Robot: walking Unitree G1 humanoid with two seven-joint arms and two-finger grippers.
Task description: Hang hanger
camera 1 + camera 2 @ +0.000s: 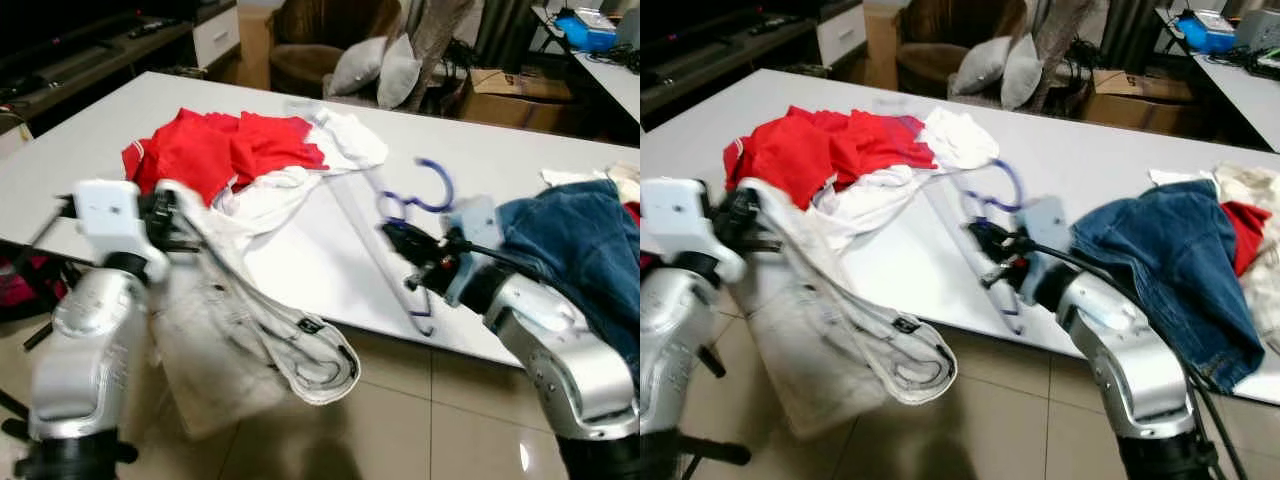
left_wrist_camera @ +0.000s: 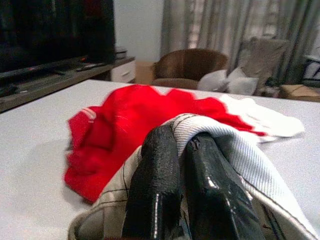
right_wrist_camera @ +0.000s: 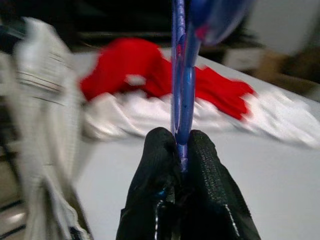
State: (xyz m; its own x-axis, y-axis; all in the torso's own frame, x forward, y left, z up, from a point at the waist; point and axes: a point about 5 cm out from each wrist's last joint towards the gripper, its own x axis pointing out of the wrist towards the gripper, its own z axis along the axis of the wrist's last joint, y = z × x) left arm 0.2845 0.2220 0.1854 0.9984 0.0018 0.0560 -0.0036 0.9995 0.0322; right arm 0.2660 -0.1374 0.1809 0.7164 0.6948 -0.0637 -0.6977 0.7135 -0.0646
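A blue plastic hanger (image 1: 418, 196) is lifted over the white table (image 1: 330, 260), its hook up and blurred. My right gripper (image 1: 398, 238) is shut on the hanger's neck (image 3: 181, 115). A cream-white garment (image 1: 255, 330) drapes off the table's near edge toward the floor. My left gripper (image 1: 175, 215) is shut on the upper edge of that garment (image 2: 225, 145), near the table's front left edge. Behind it lies a red and white pile of clothes (image 1: 235, 150).
A blue denim garment (image 1: 575, 250) lies on the table's right side beside my right arm, with more clothes behind it. An armchair with grey cushions (image 1: 380, 65) stands beyond the table. A dark TV cabinet (image 1: 90, 55) runs along the far left. Tiled floor lies below.
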